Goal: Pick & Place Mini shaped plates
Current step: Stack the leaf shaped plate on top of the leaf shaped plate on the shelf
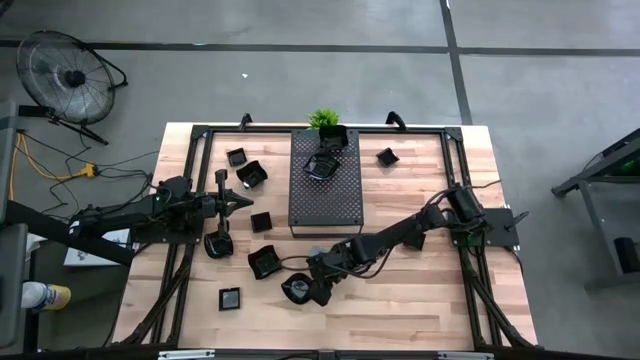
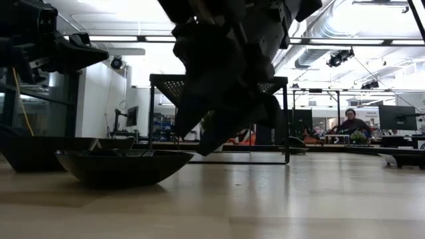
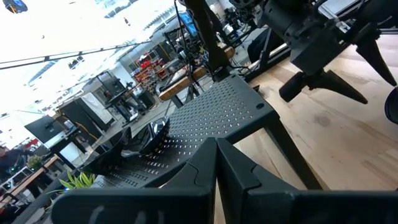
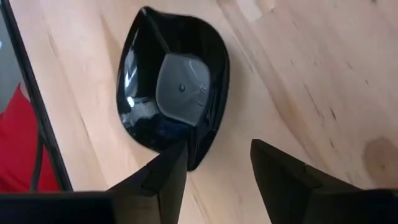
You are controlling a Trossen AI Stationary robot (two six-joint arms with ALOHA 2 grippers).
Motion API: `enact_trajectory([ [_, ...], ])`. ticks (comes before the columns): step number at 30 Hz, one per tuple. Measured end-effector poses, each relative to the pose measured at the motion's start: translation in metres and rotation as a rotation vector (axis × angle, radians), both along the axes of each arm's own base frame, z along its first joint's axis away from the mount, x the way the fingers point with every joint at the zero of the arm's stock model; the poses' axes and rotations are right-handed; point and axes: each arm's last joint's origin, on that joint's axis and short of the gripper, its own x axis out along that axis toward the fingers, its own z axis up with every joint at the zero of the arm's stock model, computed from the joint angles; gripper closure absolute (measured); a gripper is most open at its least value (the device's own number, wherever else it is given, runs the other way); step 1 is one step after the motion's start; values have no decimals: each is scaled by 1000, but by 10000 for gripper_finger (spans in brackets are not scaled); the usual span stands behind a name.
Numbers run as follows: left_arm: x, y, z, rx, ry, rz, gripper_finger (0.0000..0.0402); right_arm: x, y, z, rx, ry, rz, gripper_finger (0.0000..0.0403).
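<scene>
The wooden table carries a perforated tray at its far-centre edge, holding two mini shaped plates, with further plates scattered over the left half. The right gripper stands part open over a rounded plate near the front edge, one finger at its rim. The left gripper, fully closed and empty, waits left of the tray.

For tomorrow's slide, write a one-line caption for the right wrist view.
Right gripper open over the wooden table, one finger at the rim of a glossy black mini plate.
</scene>
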Motion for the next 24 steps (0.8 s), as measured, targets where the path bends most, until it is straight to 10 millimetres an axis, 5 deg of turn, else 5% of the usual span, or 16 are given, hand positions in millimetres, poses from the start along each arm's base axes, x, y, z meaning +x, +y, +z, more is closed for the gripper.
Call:
enact_trajectory([
  [5,0,0,0,0,0,0,400,7,4,-15,44,7,19,237],
  [24,0,0,0,0,0,0,400,9,4,-13,40,14,-9,264],
])
